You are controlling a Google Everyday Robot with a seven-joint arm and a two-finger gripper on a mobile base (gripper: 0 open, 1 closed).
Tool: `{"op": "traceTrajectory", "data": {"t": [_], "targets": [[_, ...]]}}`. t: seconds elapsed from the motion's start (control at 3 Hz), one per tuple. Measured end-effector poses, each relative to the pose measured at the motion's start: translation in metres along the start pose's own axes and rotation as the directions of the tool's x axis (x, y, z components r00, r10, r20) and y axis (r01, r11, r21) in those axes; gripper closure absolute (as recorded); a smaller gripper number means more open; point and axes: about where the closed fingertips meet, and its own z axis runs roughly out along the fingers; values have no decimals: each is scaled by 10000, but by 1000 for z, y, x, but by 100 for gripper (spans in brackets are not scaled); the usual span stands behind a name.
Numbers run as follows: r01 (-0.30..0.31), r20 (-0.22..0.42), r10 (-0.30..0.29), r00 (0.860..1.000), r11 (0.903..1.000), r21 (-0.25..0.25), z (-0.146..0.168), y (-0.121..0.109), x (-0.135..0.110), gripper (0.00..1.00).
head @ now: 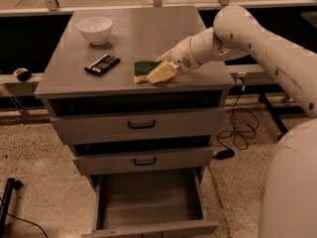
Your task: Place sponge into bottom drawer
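Gripper [161, 73] at sponge [144, 67]; bottom drawer [148, 228] open (upper drawers [141, 128] overhang rear).

The sponge [144, 68] is seen lying flat on the grey cabinet top, near its front edge and right of centre, dark green scouring layer upward with pale yellow foam visible beneath. The gripper [160, 67] is positioned at its right end. The bottom drawer [148, 205], lowest and deepest of three, is pulled out; its plain grey interior is exposed.
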Motion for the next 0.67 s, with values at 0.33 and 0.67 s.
{"op": "traceTrajectory", "data": {"t": [0.33,0.67], "targets": [[663,705,-630,9955,9968,-451,-4,32,-22,100],[1502,1094,-1467,9831,9884,-240,-28,58,-37,100]]}}
